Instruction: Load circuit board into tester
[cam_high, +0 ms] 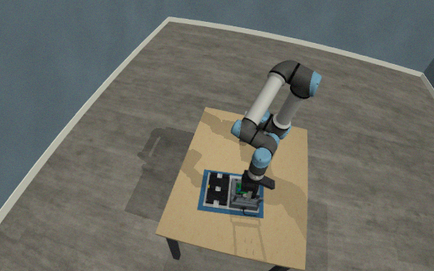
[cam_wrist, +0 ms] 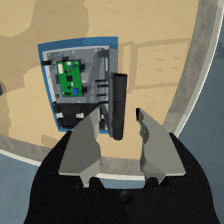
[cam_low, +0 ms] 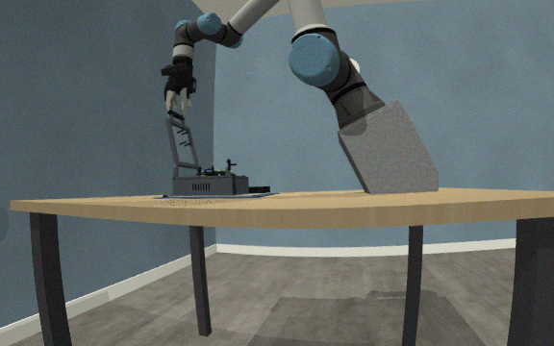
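The green circuit board lies flat in the grey tester, component side up. It also shows as a green patch in the top view. The tester's lid stands raised, nearly upright. My gripper is at the lid's top edge, and the lid's black handle bar sits between my fingers. The fingers stand partly open, with a gap on each side of the bar. In the exterior view my gripper points down onto the lid's top. The black tray holds no board.
The tester and tray sit on a blue mat near the table's front edge. A thin black post stands on the tester. The arm's grey base block stands at the far side of the table.
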`<state>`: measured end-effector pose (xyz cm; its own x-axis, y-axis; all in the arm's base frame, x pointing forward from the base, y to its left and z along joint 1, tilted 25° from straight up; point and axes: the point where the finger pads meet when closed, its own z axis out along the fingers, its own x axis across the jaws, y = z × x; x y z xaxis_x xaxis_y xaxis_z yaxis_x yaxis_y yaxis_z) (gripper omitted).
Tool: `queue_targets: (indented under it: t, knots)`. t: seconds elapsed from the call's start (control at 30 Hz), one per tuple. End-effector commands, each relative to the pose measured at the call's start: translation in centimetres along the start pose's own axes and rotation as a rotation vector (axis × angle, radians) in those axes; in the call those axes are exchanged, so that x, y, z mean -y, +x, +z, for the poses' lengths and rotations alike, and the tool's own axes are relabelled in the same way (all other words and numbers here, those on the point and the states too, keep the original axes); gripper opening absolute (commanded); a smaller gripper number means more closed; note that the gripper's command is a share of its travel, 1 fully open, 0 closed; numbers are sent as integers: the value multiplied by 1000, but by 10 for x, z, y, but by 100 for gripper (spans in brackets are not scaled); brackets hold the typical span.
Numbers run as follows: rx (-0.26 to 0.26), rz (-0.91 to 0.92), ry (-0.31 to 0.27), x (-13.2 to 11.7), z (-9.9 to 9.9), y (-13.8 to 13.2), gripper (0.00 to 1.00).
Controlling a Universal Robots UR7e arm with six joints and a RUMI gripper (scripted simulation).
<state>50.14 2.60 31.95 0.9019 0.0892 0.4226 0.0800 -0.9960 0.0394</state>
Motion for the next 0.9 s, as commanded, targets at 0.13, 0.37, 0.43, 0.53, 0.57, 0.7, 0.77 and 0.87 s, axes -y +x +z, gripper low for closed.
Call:
queue_targets:
  t: [0.13,0.37,0.43,0.53,0.57,0.7,0.77,0.87]
  knots:
    - [-1,0,0,0,-1,0,30]
    - [-1,0,0,0,-1,0,0]
    - [-1,0,0,0,-1,0,0]
    - [-1,0,0,0,-1,0,0]
    - [-1,0,0,0,-1,0,0]
    - [-1,0,0,0,-1,0,0]
    - [-1,0,0,0,-1,0,0]
    - [-1,0,0,0,-1,0,0]
